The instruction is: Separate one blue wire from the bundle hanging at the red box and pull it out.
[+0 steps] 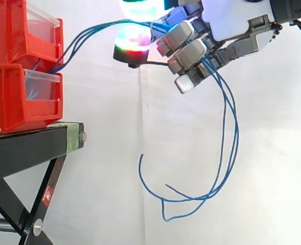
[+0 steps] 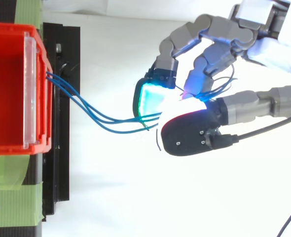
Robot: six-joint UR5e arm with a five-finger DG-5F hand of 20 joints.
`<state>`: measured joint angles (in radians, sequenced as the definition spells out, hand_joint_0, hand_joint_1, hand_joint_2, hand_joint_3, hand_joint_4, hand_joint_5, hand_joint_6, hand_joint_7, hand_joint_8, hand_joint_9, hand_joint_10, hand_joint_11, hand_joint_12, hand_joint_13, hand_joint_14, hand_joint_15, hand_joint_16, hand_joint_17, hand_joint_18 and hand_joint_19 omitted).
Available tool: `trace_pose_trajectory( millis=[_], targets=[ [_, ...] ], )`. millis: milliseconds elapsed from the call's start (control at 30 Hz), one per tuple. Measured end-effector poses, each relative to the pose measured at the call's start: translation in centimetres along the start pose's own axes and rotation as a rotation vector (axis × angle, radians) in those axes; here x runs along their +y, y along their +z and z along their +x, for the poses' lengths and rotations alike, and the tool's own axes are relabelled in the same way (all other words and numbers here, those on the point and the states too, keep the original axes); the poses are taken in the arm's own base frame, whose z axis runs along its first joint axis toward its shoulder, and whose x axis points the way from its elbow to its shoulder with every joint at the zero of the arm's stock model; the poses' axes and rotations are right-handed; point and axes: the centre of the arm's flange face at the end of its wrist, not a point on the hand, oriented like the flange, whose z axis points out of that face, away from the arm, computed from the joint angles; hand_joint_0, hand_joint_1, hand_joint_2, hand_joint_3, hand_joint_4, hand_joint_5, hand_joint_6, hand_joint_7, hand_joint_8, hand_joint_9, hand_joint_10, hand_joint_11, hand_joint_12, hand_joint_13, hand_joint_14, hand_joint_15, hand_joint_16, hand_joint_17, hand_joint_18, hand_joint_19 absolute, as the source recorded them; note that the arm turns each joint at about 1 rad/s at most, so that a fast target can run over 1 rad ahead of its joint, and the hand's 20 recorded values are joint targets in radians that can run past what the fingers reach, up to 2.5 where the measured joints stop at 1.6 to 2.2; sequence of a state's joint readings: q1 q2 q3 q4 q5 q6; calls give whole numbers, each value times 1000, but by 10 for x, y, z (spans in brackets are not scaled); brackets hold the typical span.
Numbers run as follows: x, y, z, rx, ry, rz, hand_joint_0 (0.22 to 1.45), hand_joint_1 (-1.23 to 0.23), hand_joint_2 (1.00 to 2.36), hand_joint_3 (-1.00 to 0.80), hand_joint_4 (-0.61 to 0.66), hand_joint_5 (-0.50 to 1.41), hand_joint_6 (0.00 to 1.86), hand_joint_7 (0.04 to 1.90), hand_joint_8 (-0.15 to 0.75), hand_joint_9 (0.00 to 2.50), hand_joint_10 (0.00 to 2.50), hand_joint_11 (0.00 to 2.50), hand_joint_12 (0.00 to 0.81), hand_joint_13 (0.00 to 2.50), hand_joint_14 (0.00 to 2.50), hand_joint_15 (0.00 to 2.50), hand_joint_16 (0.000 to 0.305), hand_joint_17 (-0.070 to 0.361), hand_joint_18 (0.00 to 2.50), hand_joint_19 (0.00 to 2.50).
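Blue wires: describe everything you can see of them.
The blue wires are thin, bendy strands, at least three, and they look plastic-coated. They leave the front of the red box and run in a slack arc to the hand, whose curled fingers clasp them as a bundle. Beyond the hand they hang down in long loops, their loose ends curling in the air and touching nothing else.

Black stand (image 1: 28,148) sits lower than the hand (image 1: 232,23) and well off to its fingertip side, with green tape (image 2: 15,200) on its top. White curtain (image 1: 278,173) behind the hand.
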<state>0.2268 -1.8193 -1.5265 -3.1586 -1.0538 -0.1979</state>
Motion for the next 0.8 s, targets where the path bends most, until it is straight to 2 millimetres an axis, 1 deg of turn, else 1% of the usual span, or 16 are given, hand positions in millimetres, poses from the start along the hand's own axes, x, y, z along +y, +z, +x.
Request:
trace_pose_trajectory(
  millis=[267, 600, 700, 800],
  targets=[
    [0, 0, 0, 0, 0, 0, 664, -958, 1018, -214, 169, -233, 945, 881, 298, 776, 677, 1519, 419, 815, 635, 1581, 53, 119, 809, 719],
    [0, 0, 0, 0, 0, 0, 661, -964, 1018, -218, 170, -235, 943, 877, 299, 757, 672, 1513, 418, 799, 641, 1592, 53, 119, 801, 720],
    [0, 0, 0, 0, -1, 0, 658, -964, 1017, -235, 172, -235, 941, 870, 303, 755, 672, 1519, 421, 794, 637, 1590, 53, 119, 799, 720],
    [0, 0, 0, 0, -2, 0, 647, -966, 1014, -311, 171, -237, 934, 872, 300, 749, 642, 1521, 416, 792, 637, 1596, 53, 120, 797, 721]
  ],
)
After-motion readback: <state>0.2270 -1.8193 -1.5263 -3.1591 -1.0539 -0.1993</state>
